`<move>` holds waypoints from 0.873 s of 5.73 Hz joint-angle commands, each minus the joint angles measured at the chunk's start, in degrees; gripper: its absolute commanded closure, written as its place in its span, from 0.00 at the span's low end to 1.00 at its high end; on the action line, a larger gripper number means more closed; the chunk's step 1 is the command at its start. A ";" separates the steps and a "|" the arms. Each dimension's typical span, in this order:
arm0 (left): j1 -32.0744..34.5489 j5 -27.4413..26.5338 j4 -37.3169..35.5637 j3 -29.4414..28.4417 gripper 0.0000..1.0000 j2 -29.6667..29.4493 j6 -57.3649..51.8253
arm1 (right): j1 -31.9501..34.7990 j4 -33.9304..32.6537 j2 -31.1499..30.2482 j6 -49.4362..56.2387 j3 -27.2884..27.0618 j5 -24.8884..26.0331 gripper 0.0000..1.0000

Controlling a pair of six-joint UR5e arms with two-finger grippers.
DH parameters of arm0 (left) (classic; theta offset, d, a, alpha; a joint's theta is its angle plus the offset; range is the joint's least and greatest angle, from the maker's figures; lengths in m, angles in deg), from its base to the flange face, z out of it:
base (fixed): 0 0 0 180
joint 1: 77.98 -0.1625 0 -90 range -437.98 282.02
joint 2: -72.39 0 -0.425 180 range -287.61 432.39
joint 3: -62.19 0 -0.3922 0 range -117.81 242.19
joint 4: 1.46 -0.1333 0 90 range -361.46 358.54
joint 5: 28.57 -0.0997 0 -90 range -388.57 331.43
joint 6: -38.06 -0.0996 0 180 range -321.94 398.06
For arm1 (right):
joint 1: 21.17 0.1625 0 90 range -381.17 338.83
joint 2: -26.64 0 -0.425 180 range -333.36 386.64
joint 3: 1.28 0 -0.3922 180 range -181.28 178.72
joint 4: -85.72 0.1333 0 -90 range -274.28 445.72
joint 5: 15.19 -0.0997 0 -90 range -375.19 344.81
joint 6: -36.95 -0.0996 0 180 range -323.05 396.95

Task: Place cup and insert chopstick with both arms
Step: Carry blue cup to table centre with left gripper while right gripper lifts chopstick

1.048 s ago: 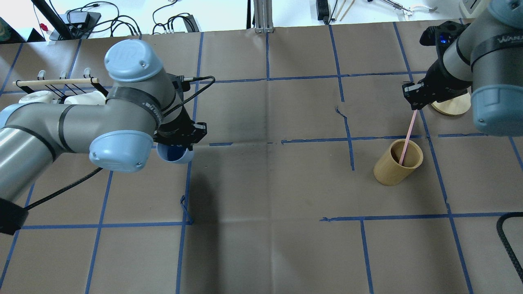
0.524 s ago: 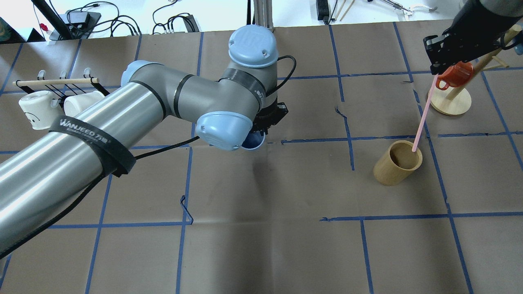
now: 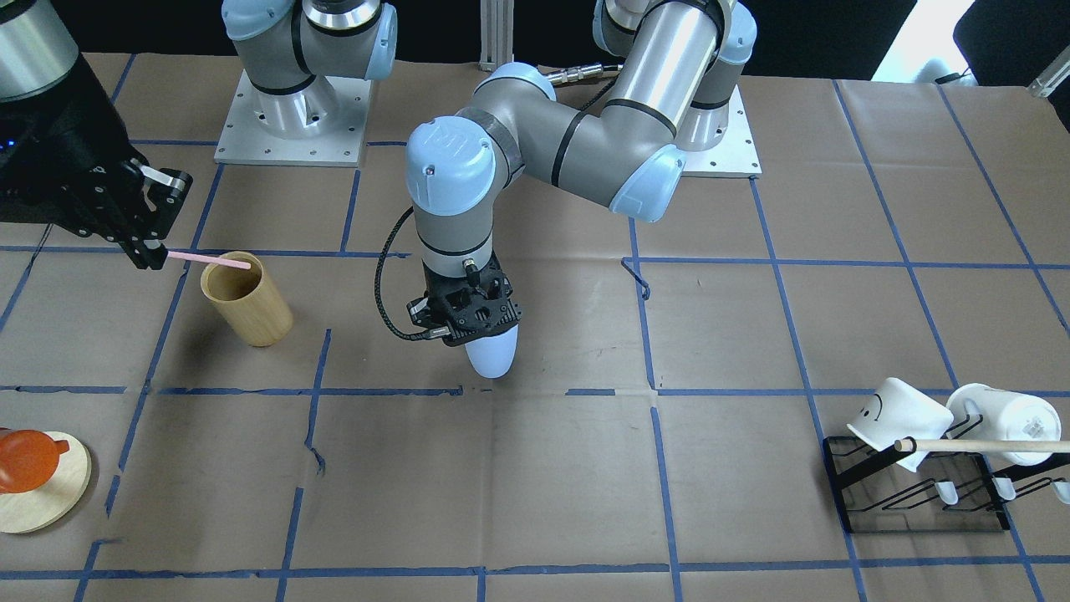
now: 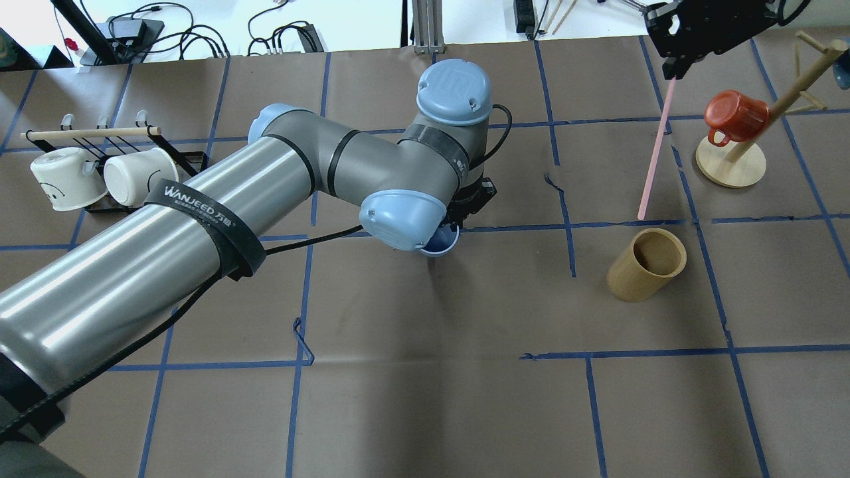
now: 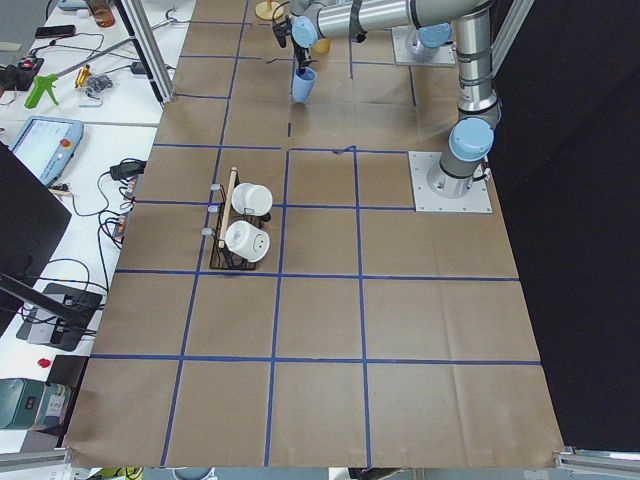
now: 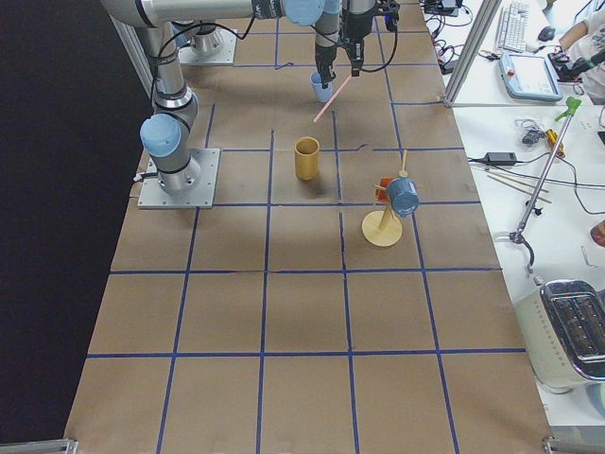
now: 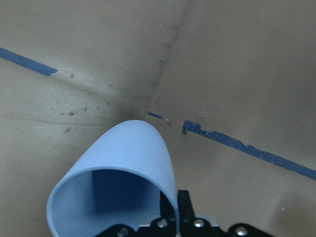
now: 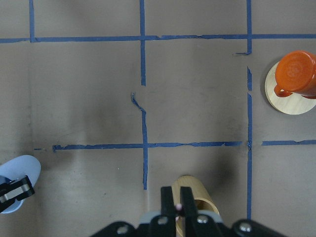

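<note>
The light-blue cup [image 3: 492, 357] hangs tilted in my left gripper [image 3: 475, 333], which is shut on its rim, just above the paper near the table's middle. It also shows in the overhead view [image 4: 439, 243] and in the left wrist view [image 7: 118, 173]. My right gripper [image 4: 671, 65] is shut on the top of one pale-pink chopstick [image 4: 655, 156]. The chopstick hangs in the air, and its lower tip sits above and just outside the tan wooden cup [image 4: 647, 264]. In the front view the chopstick [image 3: 209, 261] runs from the right gripper [image 3: 152, 255] toward that cup's rim.
A black rack with two white mugs [image 4: 70, 178] and a long wooden dowel [image 4: 89, 133] stands at the left. A wooden mug tree [image 4: 730, 169] with an orange mug [image 4: 730, 114] stands at the far right, near the right gripper.
My left arm has carried the blue cup from the left side to the table's middle. My right gripper has risen and drawn the pink chopstick out of the tan cup.
</note>
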 commanded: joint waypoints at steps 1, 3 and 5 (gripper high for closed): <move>-0.01 -0.02 -0.46 0.09 0.03 -0.09 -1.37 | 1.99 1.40 0.90 -1.91 0.91 0.23 0.92; -0.36 -0.29 -0.46 -0.17 0.02 0.61 -4.90 | 3.66 2.38 1.86 -5.61 0.82 -0.12 0.94; -2.64 -0.29 3.99 -2.97 0.02 6.37 -8.99 | 3.75 0.80 3.70 -5.61 1.26 -0.30 0.95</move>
